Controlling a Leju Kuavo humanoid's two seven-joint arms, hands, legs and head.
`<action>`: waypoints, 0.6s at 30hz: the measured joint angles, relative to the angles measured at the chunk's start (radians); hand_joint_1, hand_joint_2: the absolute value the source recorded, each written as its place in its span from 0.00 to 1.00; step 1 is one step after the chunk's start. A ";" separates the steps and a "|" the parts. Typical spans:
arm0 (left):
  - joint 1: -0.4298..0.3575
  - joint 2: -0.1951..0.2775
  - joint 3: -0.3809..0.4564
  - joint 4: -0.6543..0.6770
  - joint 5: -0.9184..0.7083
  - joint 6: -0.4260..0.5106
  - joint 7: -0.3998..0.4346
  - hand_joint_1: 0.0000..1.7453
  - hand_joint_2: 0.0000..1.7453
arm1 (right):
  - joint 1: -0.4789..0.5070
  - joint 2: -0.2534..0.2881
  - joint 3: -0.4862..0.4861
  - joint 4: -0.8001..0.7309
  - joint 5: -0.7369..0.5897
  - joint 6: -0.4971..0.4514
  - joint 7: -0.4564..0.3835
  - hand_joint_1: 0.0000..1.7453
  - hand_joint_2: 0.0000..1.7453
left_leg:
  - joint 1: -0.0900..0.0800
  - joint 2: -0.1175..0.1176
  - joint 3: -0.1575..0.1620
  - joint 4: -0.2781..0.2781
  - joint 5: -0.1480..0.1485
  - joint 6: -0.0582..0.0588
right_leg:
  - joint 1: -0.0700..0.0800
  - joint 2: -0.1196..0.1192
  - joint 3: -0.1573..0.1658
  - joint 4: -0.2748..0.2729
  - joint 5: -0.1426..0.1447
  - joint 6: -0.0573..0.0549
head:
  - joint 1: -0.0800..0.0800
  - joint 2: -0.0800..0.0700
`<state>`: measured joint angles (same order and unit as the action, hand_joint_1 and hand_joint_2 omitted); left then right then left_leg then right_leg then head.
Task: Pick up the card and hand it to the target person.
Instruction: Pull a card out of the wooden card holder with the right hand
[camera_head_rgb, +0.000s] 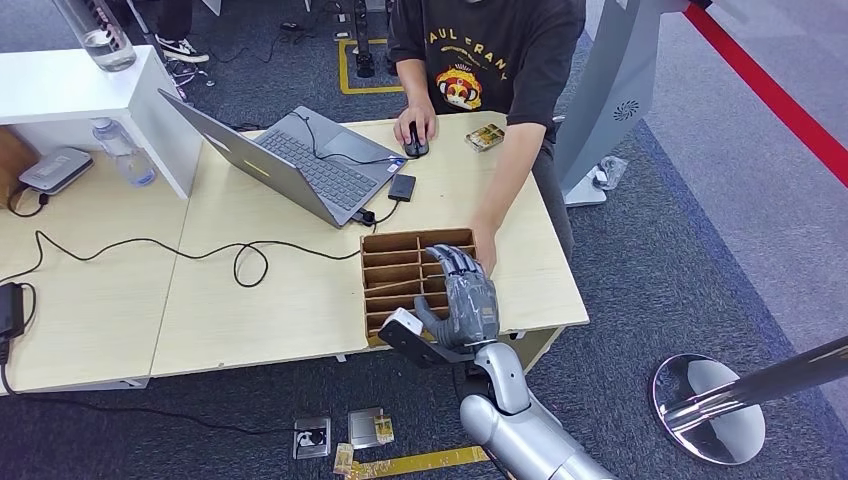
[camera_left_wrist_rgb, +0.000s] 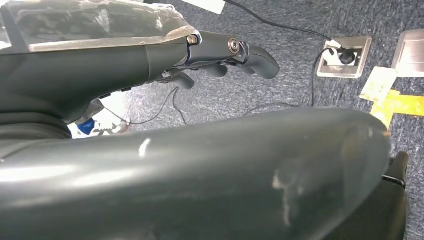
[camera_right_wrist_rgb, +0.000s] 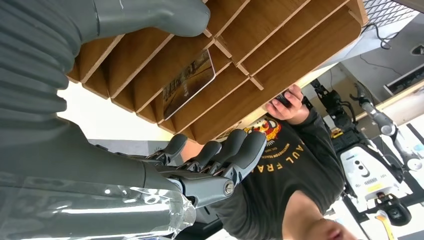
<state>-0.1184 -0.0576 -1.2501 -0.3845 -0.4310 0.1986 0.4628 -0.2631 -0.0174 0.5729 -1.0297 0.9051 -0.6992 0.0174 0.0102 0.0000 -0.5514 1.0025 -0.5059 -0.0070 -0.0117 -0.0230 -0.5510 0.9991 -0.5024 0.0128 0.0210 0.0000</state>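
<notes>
A card (camera_right_wrist_rgb: 189, 82) with a dark printed face stands tilted in one slot of the wooden slotted box (camera_head_rgb: 400, 270), near my thumb in the right wrist view. My right hand (camera_head_rgb: 468, 298) hovers over the box's right half, fingers spread and holding nothing; the fingers (camera_right_wrist_rgb: 220, 155) sit apart from the card. The person (camera_head_rgb: 480, 60) in a black printed shirt sits at the far side of the table, one hand on a mouse (camera_head_rgb: 415, 145), the other hand (camera_head_rgb: 484, 245) at the box's far right corner. My left hand (camera_left_wrist_rgb: 220, 57) hangs over the carpet, loosely curled and holding nothing.
An open laptop (camera_head_rgb: 290, 160) and a small black box (camera_head_rgb: 402, 187) stand behind the wooden box. A black cable (camera_head_rgb: 200, 250) loops across the table to its left. A bottle (camera_head_rgb: 125, 150) stands far left. A chrome post base (camera_head_rgb: 708, 405) is on the floor right.
</notes>
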 joint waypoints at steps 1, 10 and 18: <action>0.000 0.000 0.000 0.000 0.000 0.000 0.000 0.00 0.00 | 0.000 0.000 0.001 0.000 -0.001 0.000 0.002 0.30 1.00 | 0.000 0.000 0.000 0.000 0.000 0.000 | 0.000 0.000 0.000 0.000 0.000 0.000 | 0.000 0.000; 0.000 0.000 0.000 0.000 0.001 0.000 -0.002 0.00 0.00 | -0.009 -0.006 0.005 0.014 0.002 0.000 0.030 0.32 1.00 | 0.000 0.000 0.000 0.000 0.000 0.000 | 0.000 0.000 0.000 0.000 0.000 0.000 | 0.000 0.000; 0.000 0.000 0.000 0.001 0.002 0.001 -0.002 0.00 0.00 | -0.022 -0.020 0.005 0.029 0.006 0.000 0.043 0.34 1.00 | 0.000 0.000 0.000 0.000 0.000 0.000 | 0.000 0.000 0.000 0.000 0.000 0.000 | 0.000 0.000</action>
<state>-0.1185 -0.0576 -1.2501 -0.3831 -0.4290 0.2001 0.4604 -0.2848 -0.0369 0.5779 -1.0003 0.9113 -0.6992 0.0600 0.0102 0.0001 -0.5514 1.0025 -0.5059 -0.0070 -0.0117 -0.0229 -0.5510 0.9990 -0.5024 0.0128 0.0211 0.0000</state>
